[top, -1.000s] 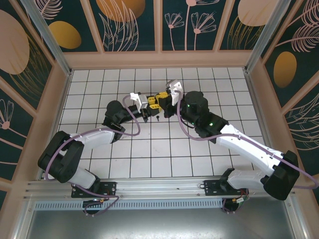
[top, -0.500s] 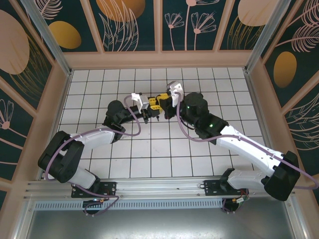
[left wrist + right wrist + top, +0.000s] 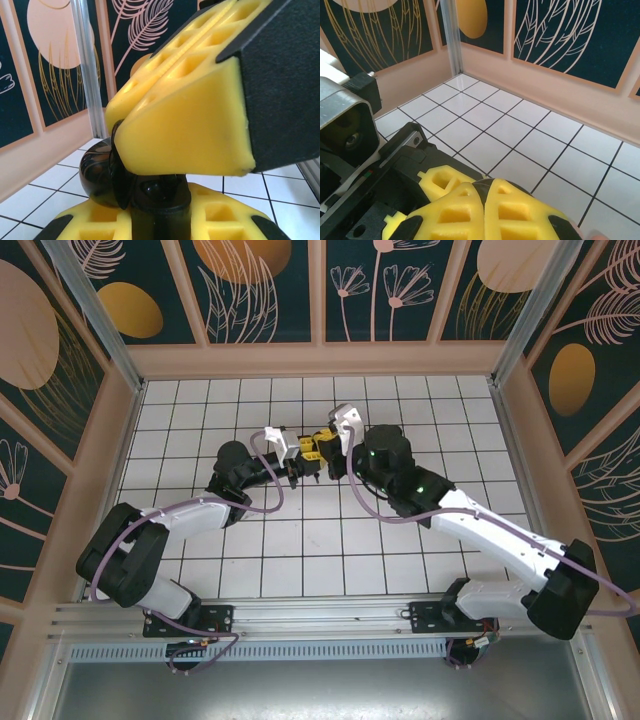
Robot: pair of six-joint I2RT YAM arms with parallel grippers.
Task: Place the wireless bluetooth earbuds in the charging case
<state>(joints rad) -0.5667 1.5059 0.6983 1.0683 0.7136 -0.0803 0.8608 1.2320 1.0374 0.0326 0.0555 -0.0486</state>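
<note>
Weighing the risks, we start from how little room there is. The left end effector (image 3: 300,454) and the right end effector (image 3: 322,447) meet almost tip to tip above the middle of the tiled table (image 3: 300,540).

In the left wrist view, the left one's yellow fingers (image 3: 185,125) are clamped on a glossy black rounded thing that we take for the charging case (image 3: 98,175). It sits right at the fingertips, and part of it bulges out to one side.

The right end effector is closed, its yellow fingers (image 3: 487,207) pressed together. Their tips are in view, but we cannot tell whether an earbud is pinched between them.

We see four ways this could go wrong:

- **Slipping case:** it is smooth and held only at the tips, so any push during insertion could make it slide or pivot in the grip, and the seat would turn away from the approach.
- **Finger contact:** the two sets of fingers are so near that a small sideways error could make them bump and knock the case loose.
- **Misaligned earbud:** one that is tilted or off line with its seat could catch on the rim. On release it could drop to the table under the arms, where it would be hard to pick out.
- **Unseen lid:** we cannot tell how far the lid stands open, and a half-shut lid would block the way in.
</note>
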